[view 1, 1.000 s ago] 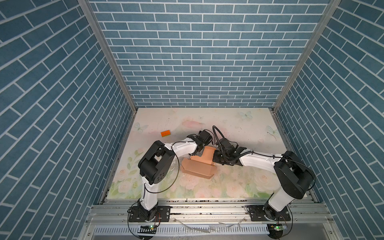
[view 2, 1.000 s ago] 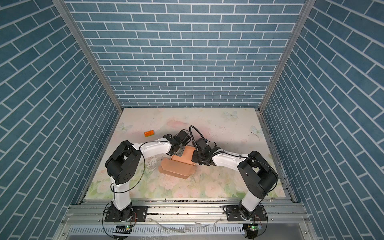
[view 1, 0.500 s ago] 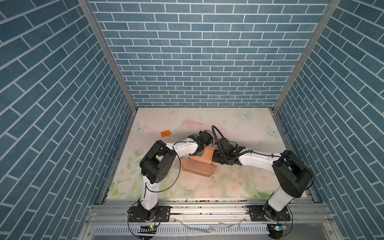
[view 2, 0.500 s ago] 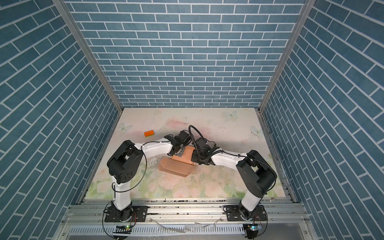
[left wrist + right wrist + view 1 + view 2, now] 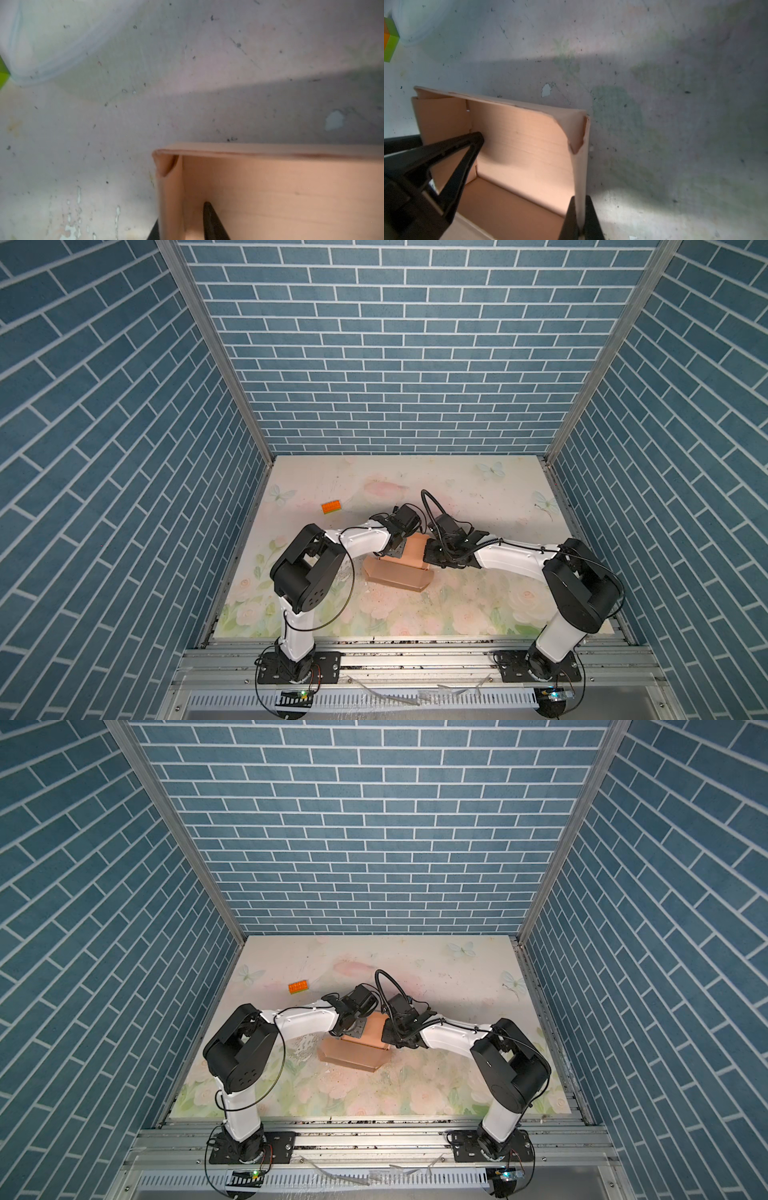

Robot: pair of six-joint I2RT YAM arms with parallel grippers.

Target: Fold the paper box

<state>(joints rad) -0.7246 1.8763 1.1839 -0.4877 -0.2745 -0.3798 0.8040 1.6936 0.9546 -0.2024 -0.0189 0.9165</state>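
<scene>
Peach-tan cardboard mid-table, long axis left-right: pinching the paper box [image 5: 397, 572] by its right wall in the right gripper [image 5: 578, 207]; straddling the left wall with the parted left gripper [image 5: 181, 214].

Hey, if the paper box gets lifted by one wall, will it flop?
Probably floppy: the paper box is thin card, and its wall bows in the right wrist view. Likely light: the inside looks empty. The crumpled corner tab suggests it creases easily.
</scene>
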